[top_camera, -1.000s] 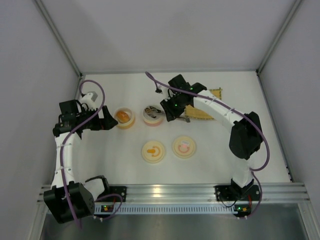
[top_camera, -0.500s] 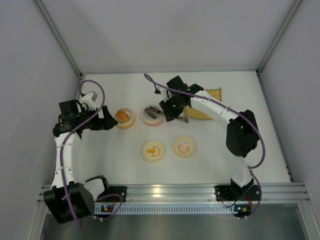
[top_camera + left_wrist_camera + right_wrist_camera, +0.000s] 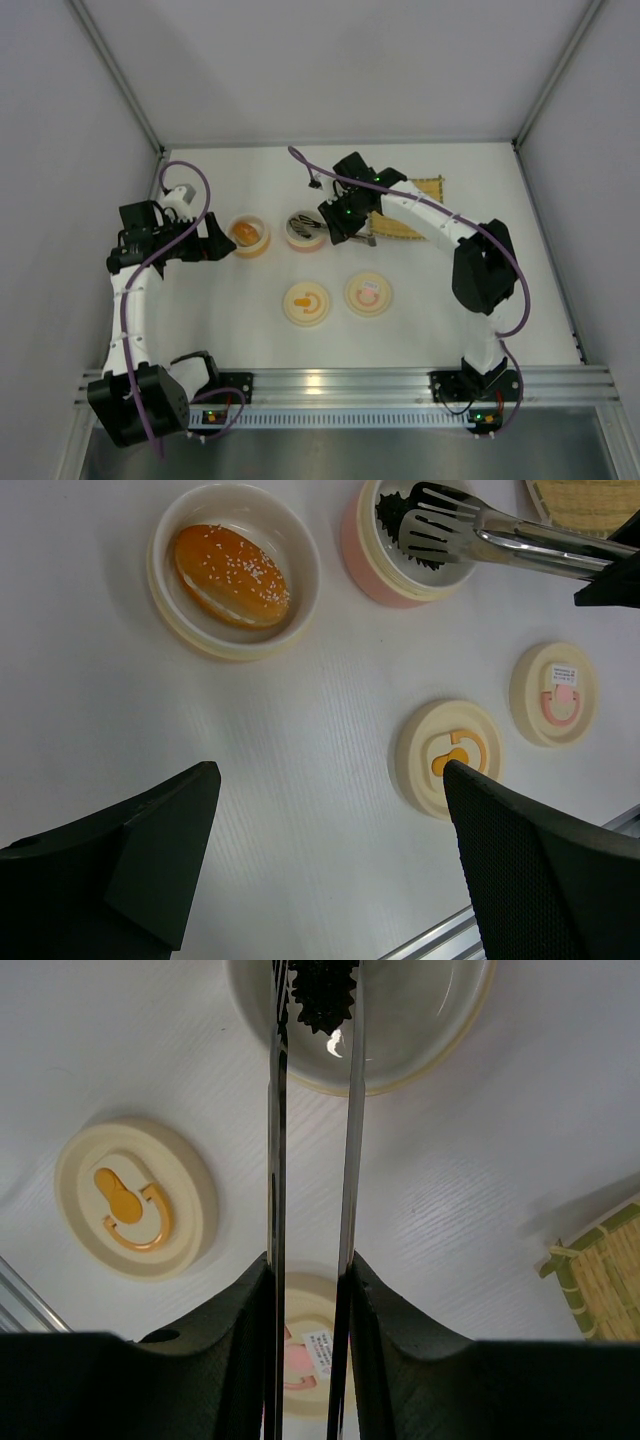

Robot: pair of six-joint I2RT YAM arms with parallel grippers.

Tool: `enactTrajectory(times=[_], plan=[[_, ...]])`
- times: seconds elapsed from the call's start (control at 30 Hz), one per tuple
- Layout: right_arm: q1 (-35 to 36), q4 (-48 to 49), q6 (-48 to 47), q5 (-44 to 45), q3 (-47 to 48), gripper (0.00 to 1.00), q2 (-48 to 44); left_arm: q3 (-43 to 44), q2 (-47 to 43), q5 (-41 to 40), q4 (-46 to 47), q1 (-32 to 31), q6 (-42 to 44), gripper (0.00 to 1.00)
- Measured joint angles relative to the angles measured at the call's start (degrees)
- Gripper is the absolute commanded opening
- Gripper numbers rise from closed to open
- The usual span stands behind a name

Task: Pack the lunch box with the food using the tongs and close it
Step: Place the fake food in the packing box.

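Observation:
The tongs (image 3: pixel 277 1160) run straight out between the fingers of my right gripper (image 3: pixel 308 1260), which is shut on their two arms. Their tips (image 3: pixel 430 520) reach into the pink lunch box bowl (image 3: pixel 305 232), and a black food piece (image 3: pixel 322 995) sits between them. A sesame bun (image 3: pixel 231 575) lies in the orange-rimmed bowl (image 3: pixel 249 238) to the left. My left gripper (image 3: pixel 328 772) hangs open over bare table just left of that bowl (image 3: pixel 165 590), holding nothing. The red-brown food piece is not in view.
Two flat round lids lie in front of the bowls, one with an orange mark (image 3: pixel 307 303) and one with a pink mark (image 3: pixel 367 294). A bamboo mat (image 3: pixel 415 215) lies behind the right arm. The metal rail (image 3: pixel 330 385) runs along the near edge.
The right arm's elbow has shifted slightly left, with the tongs staying over the pink bowl. The left arm has not moved.

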Motion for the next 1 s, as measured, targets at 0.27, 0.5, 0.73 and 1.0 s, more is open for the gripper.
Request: enactTrajectory(times=[0.27, 0.5, 0.73, 1.0], plan=[[0.0, -0.2, 0.0, -0.3, 0.0, 0.22, 0.0, -0.3, 0.0, 0.0, 0.1, 0.0, 0.0, 0.98], [0.0, -0.5, 0.0, -0.2, 0.0, 0.24, 0.3, -0.3, 0.0, 0.0, 0.2, 0.0, 0.0, 0.98], [0.0, -1.0, 0.0, -0.2, 0.4, 0.36, 2.7, -0.6, 0.0, 0.0, 0.2, 0.0, 0.0, 0.98], [0.0, -0.9, 0.0, -0.5, 0.9, 0.44, 2.9, -0.8, 0.0, 0.0, 0.3, 0.0, 0.0, 0.98]])
